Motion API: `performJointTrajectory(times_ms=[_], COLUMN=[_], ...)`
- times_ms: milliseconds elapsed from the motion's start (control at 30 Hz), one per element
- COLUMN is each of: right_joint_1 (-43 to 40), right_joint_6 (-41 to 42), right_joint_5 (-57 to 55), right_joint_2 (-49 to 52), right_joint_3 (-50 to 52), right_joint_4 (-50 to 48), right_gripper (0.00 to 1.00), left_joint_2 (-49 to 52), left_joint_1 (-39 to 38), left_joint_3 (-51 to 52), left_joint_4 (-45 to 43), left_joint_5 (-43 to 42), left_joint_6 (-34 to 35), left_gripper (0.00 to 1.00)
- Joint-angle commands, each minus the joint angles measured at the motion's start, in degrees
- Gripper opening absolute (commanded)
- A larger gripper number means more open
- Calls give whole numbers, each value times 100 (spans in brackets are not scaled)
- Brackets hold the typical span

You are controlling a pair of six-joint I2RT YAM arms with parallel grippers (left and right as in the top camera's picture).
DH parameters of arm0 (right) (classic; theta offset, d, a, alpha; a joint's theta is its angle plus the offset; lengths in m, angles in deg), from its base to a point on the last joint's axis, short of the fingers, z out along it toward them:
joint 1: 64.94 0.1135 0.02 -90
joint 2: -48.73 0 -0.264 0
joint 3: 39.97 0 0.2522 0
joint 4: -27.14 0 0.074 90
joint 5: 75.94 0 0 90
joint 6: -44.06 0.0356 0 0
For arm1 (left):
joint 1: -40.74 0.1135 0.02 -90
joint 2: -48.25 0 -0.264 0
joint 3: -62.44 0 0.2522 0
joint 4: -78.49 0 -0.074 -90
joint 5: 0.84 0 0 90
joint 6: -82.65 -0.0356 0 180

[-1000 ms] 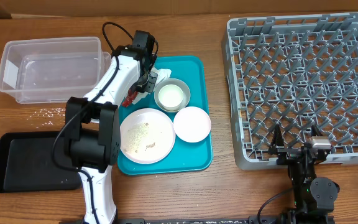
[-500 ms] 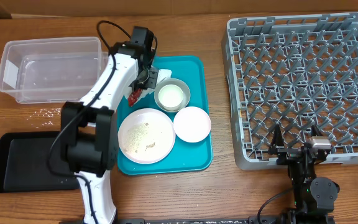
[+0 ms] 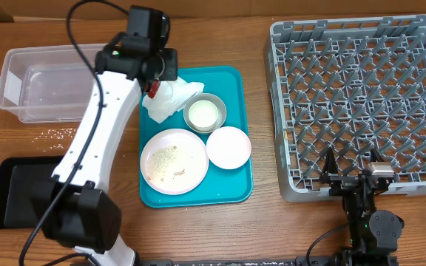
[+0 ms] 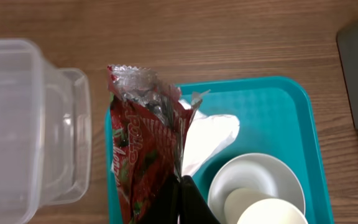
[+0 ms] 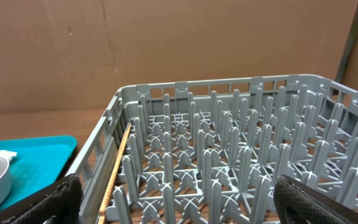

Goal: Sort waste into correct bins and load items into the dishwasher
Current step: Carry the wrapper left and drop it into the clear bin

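In the overhead view the left arm (image 3: 98, 129) covers the clear tub's (image 3: 46, 81) right end and part of the black tray (image 3: 17, 193). Only a sliver of the red wrapper (image 3: 153, 88) shows. The left wrist view's bottom edge cuts off the wrapper's lower end and the grey bowl (image 4: 253, 171). The right fingers (image 5: 48, 202) are blurred dark shapes in 2 corners.

Grey dish rack (image 5: 241, 143) ahead; teal tray (image 5: 42, 162) at left; right tool (image 5: 176, 186) spread wide.

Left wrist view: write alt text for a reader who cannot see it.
A shut end effector holds a red wrapper over a teal tray's left edge. A white napkin and a bowl lie on the tray; a clear tub stands to the left on the wood table.
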Motion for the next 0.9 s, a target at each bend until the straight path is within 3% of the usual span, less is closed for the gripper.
performJointTrajectory(times_ms=[0,300,433,633,867], right_joint_1=[-13,-13,-13,-13,-13], right_joint_6=[-20,-20,-20,-20,-20], right_joint_5=[-37,-37,-37,-37,-37], right_joint_2=[-46,-46,-46,-46,-46], right_joint_3=[59,59,59,59,59], right_joint_4=[-35,-35,-35,-35,-35], right_gripper=[100,100,100,100,100], left_joint_2=[-363,-885,-813,-350,448], left_joint_1=[240,1298,1611,1904,2218], left_joint_3=[-98,-98,-96,-94,-94], left_joint_4=[229,728,330,-940,-1176], left_joint_5=[-4,-22,-24,-7,-9], left_joint_6=[387,1099,1200,1198,1209], left_gripper=[4,4,4,4,4])
